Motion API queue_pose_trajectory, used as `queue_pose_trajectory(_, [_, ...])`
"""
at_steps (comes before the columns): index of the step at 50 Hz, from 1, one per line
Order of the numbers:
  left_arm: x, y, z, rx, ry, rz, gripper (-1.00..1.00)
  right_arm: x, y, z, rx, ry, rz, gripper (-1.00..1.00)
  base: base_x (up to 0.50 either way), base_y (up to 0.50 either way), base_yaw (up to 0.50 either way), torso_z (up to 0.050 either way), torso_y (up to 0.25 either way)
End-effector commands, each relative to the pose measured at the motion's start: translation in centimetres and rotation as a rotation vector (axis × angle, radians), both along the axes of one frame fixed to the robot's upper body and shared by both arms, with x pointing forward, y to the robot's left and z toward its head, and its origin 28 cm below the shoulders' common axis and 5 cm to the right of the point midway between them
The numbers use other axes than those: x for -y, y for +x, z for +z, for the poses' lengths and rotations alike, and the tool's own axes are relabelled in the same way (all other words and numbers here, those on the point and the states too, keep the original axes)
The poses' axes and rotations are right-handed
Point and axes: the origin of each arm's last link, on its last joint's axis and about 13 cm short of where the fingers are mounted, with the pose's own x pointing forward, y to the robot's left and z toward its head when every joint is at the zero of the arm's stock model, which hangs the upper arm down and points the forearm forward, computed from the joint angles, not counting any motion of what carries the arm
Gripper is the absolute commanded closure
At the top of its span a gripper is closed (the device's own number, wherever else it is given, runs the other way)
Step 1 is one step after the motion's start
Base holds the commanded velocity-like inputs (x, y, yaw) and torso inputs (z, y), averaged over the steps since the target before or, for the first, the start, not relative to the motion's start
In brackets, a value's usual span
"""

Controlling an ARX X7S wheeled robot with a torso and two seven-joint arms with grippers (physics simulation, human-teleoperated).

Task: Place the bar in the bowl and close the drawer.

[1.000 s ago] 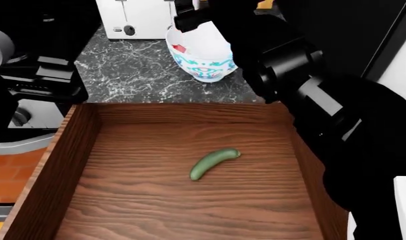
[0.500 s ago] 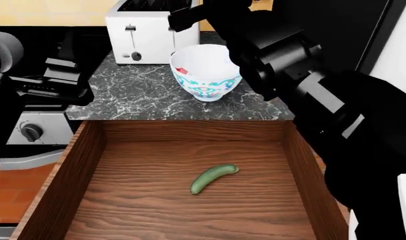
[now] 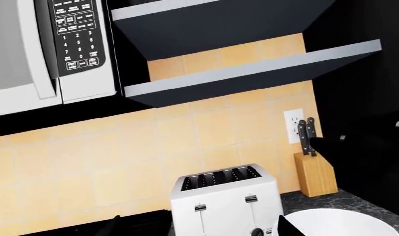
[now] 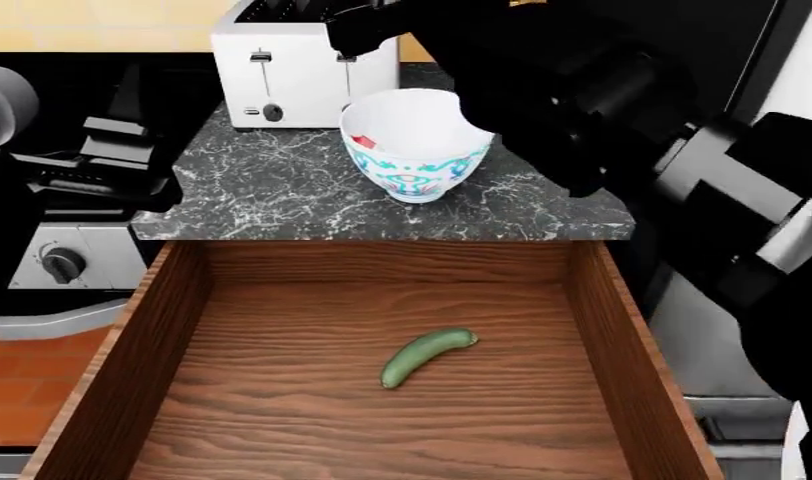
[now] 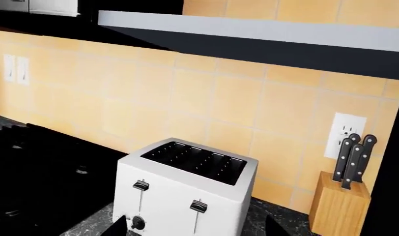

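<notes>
From the head camera I see the bowl (image 4: 414,145) standing upright on the dark marbled bench (image 4: 273,190), just in front of the white toaster (image 4: 289,62), and a small red thing (image 4: 362,143) lies against its inner wall; I take it for the bar, but it is too small for me to be sure. The bowl's white rim (image 3: 340,223) also shows in the left wrist camera, beside the toaster (image 3: 222,201). The drawer (image 4: 139,370) is pulled wide open below the bench edge, and on its grained floor lies a green cucumber (image 4: 426,357), at a slant and clear of every wall. My right arm (image 4: 580,90) reaches over the bench above and behind the bowl, and its bulk hides the right tool from the head camera; in the right wrist camera only two dark tips show at the frame's edge, so I cannot tell how far that tool is parted or whether it has hold of anything. The left tool shows only as two dark tips at the bottom edge of the left wrist camera's view; only part of the left arm (image 4: 113,160) shows over the stove side. Both wrist cameras look at the yellow tiled wall (image 5: 239,108), a knife block (image 5: 340,196) and a shelf (image 3: 252,73); the left one also catches the microwave (image 3: 48,49).
</notes>
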Motion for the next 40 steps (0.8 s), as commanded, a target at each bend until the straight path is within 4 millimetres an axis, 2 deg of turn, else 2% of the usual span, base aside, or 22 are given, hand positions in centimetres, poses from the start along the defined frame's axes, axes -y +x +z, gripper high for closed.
queue_pose_trajectory(1, [-0.1,-0.1,-0.1,0.001,0.001,0.005,-1.00,1.0,-4.5,-0.5,-0.019,-0.004,-0.004,-1.00,0.00,0.00,0.00,0.000,0.000])
queue_pose_trajectory(24, [-0.4,-0.5,-0.5,0.002,-0.005,0.024,-1.00,2.3,-11.3,-3.8,0.030,0.080,-0.020,-1.00,0.00,0.00,0.00,0.000,0.000])
queue_pose_trajectory(36, [-0.1,-0.4,-0.8,0.000,-0.010,0.024,-1.00,2.8,-13.7,-6.2,0.016,0.077,-0.027,-1.00,0.00,0.00,0.00,0.000,0.000])
queue_pose_trajectory(40, [-0.1,-0.5,-0.9,-0.001,-0.010,0.022,-1.00,3.0,-14.4,-6.5,0.019,0.096,-0.040,-1.00,0.00,0.00,0.00,0.000,0.000])
